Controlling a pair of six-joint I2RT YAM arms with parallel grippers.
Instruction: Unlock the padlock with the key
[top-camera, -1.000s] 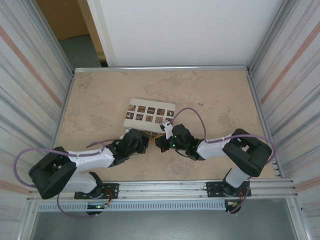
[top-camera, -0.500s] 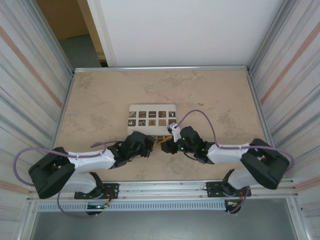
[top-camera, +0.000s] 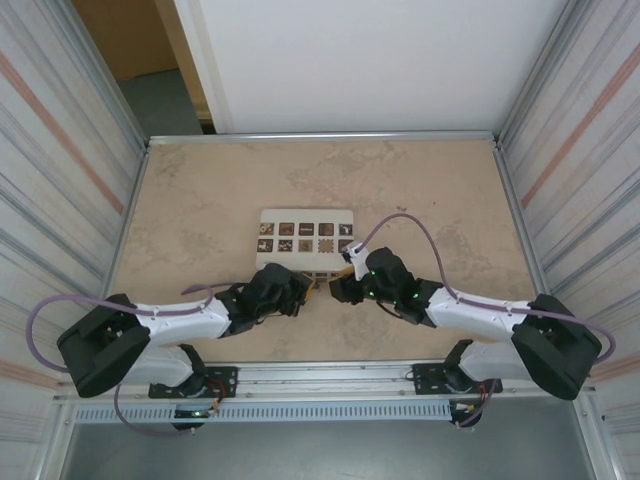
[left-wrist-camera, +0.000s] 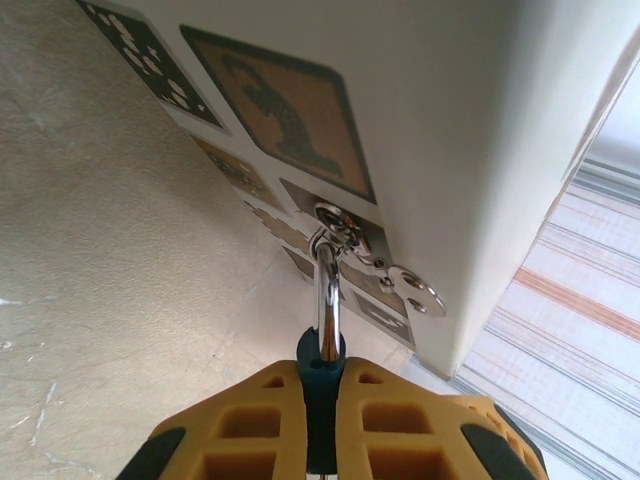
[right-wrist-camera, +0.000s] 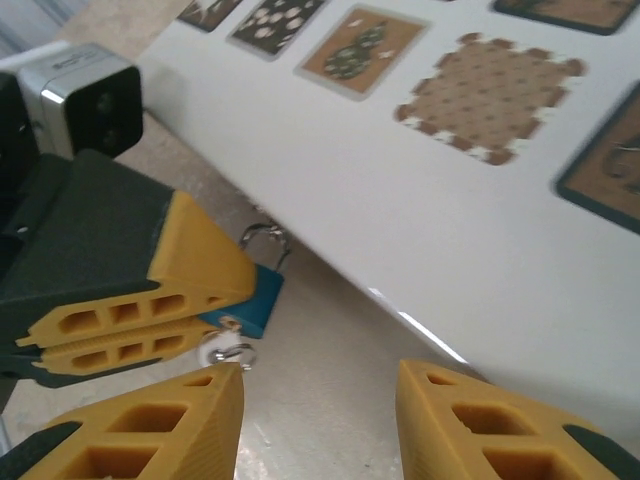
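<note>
**Padlock (left-wrist-camera: 322, 362), small, blue: clamped in left claw at near edge of white box**

Location: pinched by the blue body between the tips of the left claw (right-wrist-camera: 222, 300), just beside the near side of the white box (top-camera: 305, 235).

Arm pose, top view: left arm low, white forearm reaching rightward from its base to the box's near edge. Right arm stretched low and leftward, elbow far out to the right, purple cable (top-camera: 400, 222) arching over the wrist. Claws tip to tip, close but apart.

Claw state: left claw closed tight on the padlock. Right claw (right-wrist-camera: 320, 385) spread wide and empty, facing the padlock from just beside it.

Materials:
- Claw fingers (right-wrist-camera: 470, 420): yellow moulded plastic with rectangular hollows, on black bodies.
- Padlock: body matt blue; shackle (left-wrist-camera: 327, 295) polished bright steel, curved.
- Box: smooth white, top set with square brown-patterned panels.
- Worktop (top-camera: 200, 200): beige, marbled, stone-like.

Left wrist view: shackle rising from the clamped body toward a small metal ring (left-wrist-camera: 335, 225). Latch piece, flat, silvery, round-headed, just right of the ring, against the box's face.

Right wrist view: padlock side-on, body jutting past the left fingertips, shackle toward the box. Small silvery loop (right-wrist-camera: 228, 352) just under the body, close to the right claw's left fingertip; whether part of the key, cannot tell.
</note>
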